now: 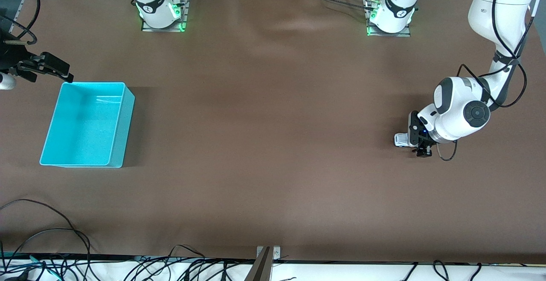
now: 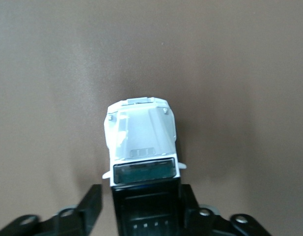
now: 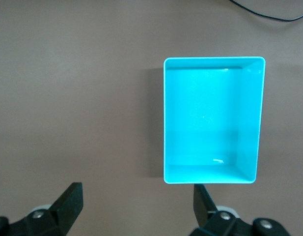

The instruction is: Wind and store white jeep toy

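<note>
Jeep: the white jeep toy (image 2: 140, 140) is low at the worktop (image 1: 273, 144), toward the left arm's end, well apart from the bin.
Left claw: the left claw (image 1: 420, 144) is down at the jeep and is closing around its black roof end – the white nose points away from the wrist.
Right claw: the right claw (image 3: 136, 201) waits in the air near the bin's edge, fingers spread, holding nothing.
Bin: the cyan bin (image 1: 120, 125) stands toward the right arm's end and looks empty.
Risk: the grip will be only on one end of a small, smooth car – if the claw presses or drags it to wind the wheels, the jeep may twist or slip out.
Risk of carry: the way to the bin is long, so a weak pinch could drop the jeep short of it.
</note>
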